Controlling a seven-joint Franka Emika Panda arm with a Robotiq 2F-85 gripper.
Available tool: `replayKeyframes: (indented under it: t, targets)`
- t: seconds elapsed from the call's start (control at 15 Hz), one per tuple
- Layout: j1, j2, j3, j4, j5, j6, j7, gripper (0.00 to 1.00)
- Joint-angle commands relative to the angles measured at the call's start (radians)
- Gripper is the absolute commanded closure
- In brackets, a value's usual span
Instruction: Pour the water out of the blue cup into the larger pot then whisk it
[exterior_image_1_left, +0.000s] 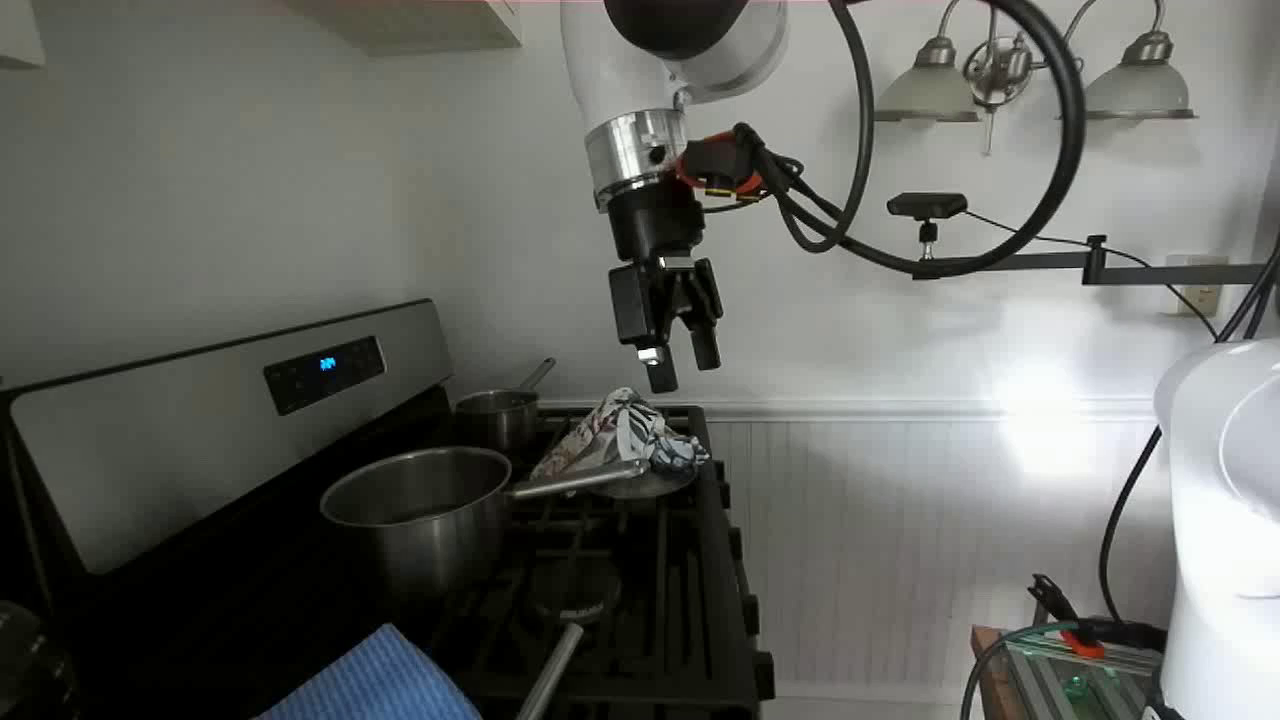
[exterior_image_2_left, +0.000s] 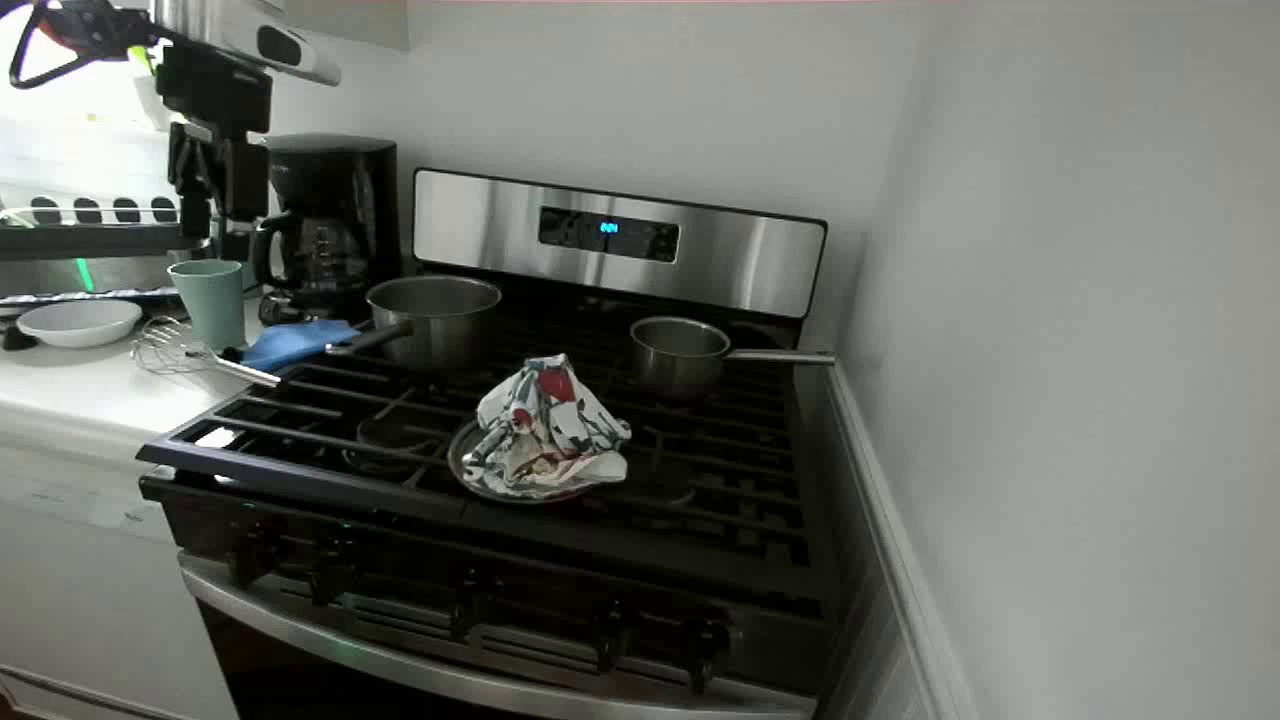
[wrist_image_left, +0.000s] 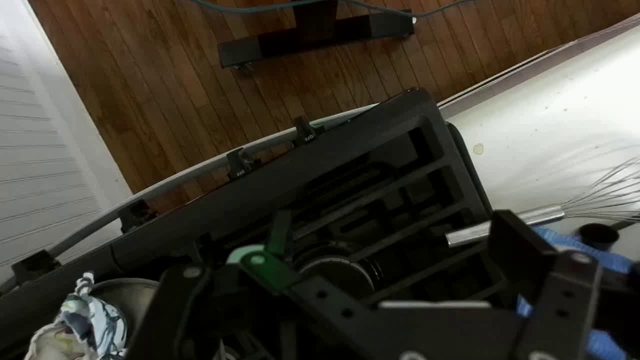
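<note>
My claw (exterior_image_1_left: 685, 376): fingers standing wide apart, hanging in mid-air, higher than the stove (exterior_image_2_left: 500, 525).

Materials: grates (wrist_image_left: 415, 230) are matte black bars; back panel (exterior_image_2_left: 715, 250) smooth steel. Blue cloth (exterior_image_1_left: 365, 680) has a fine ridged weave. Printed cloth (exterior_image_2_left: 548, 430) is crumpled into a peak on a round metal piece (wrist_image_left: 132, 295), can't tell whether lid or pan. Whisk (wrist_image_left: 542, 214): thin wire loops, shiny tube handle; loops over the white counter (wrist_image_left: 540, 135), handle end out over the grates. Blue cup (exterior_image_2_left: 212, 305): smooth, reads blue-green, tapered, wider at the mouth. Upright on the counter, near the coffee maker (exterior_image_2_left: 330, 205), contents hidden.

Larger pot (exterior_image_1_left: 420, 540): shows in both exterior views, on the stove's rear corner nearest the cup. Wide steel cylinder, straight wall, rolled rim, soft sheen going dark toward the base. Level, long handle pointing to the stove front. I see inner wall, not the bottom. Smaller pot (exterior_image_2_left: 680, 360): also steel, well apart at the opposite rear side.
</note>
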Motion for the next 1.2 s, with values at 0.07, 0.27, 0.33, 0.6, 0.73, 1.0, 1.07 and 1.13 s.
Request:
replayKeyframes:
  t: [0.07,0.27,0.33,0.6,0.73,1.0,1.07,1.13]
  targets:
    - [-0.004,0.001,0.003,0.002,0.001,-0.002,-0.001,0.0]
    - [-0.004,0.001,0.003,0.002,0.001,-0.002,-0.001,0.0]
    - [-0.004,0.0,0.003,0.002,0.001,-0.002,-0.001,0.0]
    - [-0.004,0.0,0.003,0.002,0.001,-0.002,-0.001,0.0]
    - [0.021,0.014,0.028,0.013,-0.015,0.052,-0.024,0.0]
    - [0.07,0.039,0.088,0.008,-0.009,0.302,-0.024,0.0]
    - [0.084,0.058,0.1,0.015,0.007,0.347,-0.027,0.0]
    - [0.099,0.083,0.111,0.02,0.021,0.389,-0.027,0.0]
